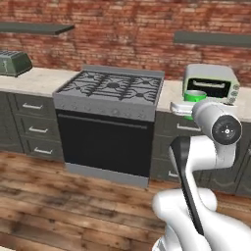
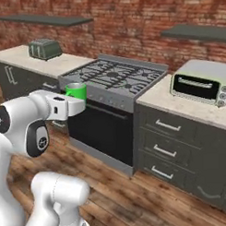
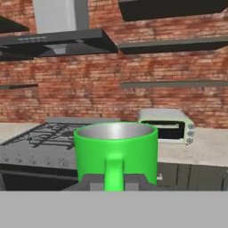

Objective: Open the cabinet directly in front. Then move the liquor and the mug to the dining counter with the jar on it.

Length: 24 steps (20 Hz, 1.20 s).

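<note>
Gripper [image 3: 114, 183] clamped on the handle of the small bright green mug [image 3: 116, 153], mug upright, held in the air in front of the steel gas stove [image 1: 110, 93]. Hand view: mug handle faces the camera between the two dark fingertips [image 3: 91, 182], grey inside visible; beyond it the stove top, a dark range hood [image 3: 58, 42] above, dark wall shelves [image 3: 173, 44] on red brick wall [image 3: 89, 89], silver toaster oven [image 3: 167, 124] to the right. Left base view: mug mostly hidden behind the white arm's wrist, just its green rim showing before the toaster oven; grey-green toaster [image 1: 12, 62] far left on the beige worktop [image 1: 39, 81]. Right base view: mug clear, sitting at the end of the hand, fingers not visible. Arm: elbow bent, forearm level, hand reaching out horizontally toward the stove, above the wooden floor [image 2: 136, 197].
</note>
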Motion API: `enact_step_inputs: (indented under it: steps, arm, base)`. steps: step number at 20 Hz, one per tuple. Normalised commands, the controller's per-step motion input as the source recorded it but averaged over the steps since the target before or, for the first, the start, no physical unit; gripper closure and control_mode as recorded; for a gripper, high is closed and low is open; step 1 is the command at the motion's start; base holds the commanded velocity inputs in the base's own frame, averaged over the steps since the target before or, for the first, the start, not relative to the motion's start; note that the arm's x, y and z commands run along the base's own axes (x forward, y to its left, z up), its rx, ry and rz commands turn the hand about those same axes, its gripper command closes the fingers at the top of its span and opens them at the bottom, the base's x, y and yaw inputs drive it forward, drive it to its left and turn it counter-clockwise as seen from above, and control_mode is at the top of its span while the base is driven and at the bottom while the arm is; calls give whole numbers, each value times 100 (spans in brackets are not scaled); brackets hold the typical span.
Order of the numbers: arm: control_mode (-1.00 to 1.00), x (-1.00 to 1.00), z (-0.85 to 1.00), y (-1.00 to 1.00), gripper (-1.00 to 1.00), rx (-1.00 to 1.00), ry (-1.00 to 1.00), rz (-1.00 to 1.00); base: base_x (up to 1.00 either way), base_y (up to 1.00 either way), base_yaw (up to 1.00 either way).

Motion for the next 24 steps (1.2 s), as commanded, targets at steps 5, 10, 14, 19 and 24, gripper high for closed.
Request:
enact_step_inputs:
  steps: [5, 10, 14, 19, 24]
  arm:
    - [100, 0, 0, 0, 100, 0, 0, 0]
    - [100, 0, 0, 0, 100, 0, 0, 0]
    - [100, 0, 0, 0, 100, 0, 0, 0]
    - [100, 0, 0, 0, 100, 0, 0, 0]
    - [100, 0, 0, 0, 100, 0, 0, 0]
  base:
    - [-32, 14, 71]
    - [-31, 14, 66]
    - [-44, 4, 60]
    - [-72, 0, 47]
    - [-53, 7, 44]
